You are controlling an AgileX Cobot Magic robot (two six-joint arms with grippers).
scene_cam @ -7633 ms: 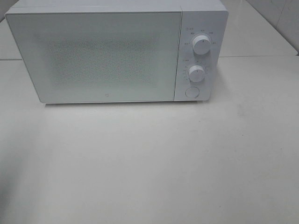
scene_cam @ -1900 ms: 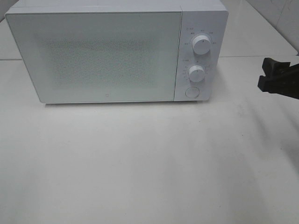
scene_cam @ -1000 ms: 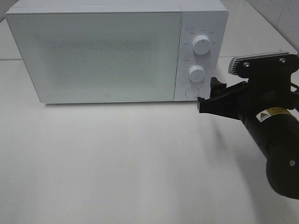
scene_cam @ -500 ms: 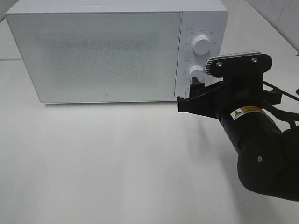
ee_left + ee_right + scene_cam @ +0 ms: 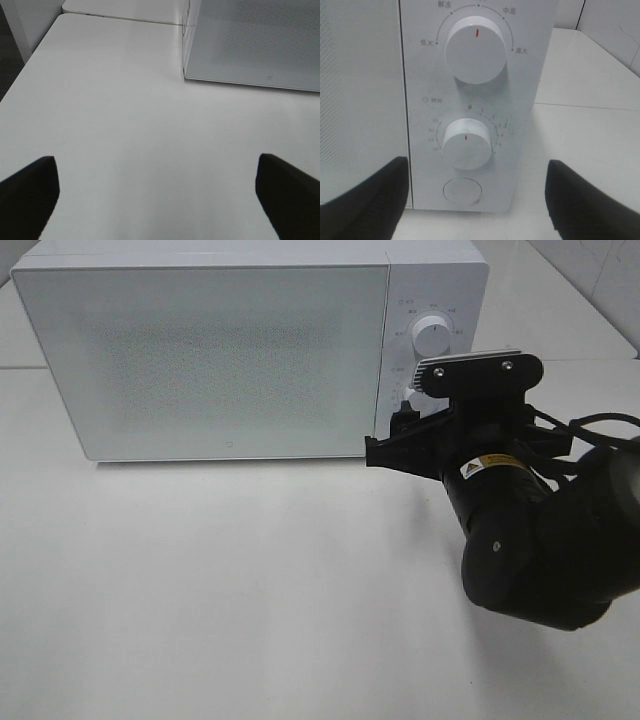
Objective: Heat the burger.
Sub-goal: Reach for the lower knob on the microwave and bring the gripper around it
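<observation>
- The right end effector [image 5: 388, 437] is matt black, with flat, angular fingers [image 5: 375, 451].
- Just behind it, a black block carries a black plate [image 5: 478, 366] with rounded ends and two small silver screws [image 5: 507, 364].
- Further back is a thick, rounded, glossy black arm link [image 5: 530, 570] with one small round recess in its side.
- On the end of that link nearest the end effector is a label [image 5: 492, 466] with a yellow warning triangle.
- Thin black cables [image 5: 585, 421] loop out behind the black plate.
- The left end effector [image 5: 160, 200] shows only two blunt black fingertips [image 5: 27, 192].
</observation>
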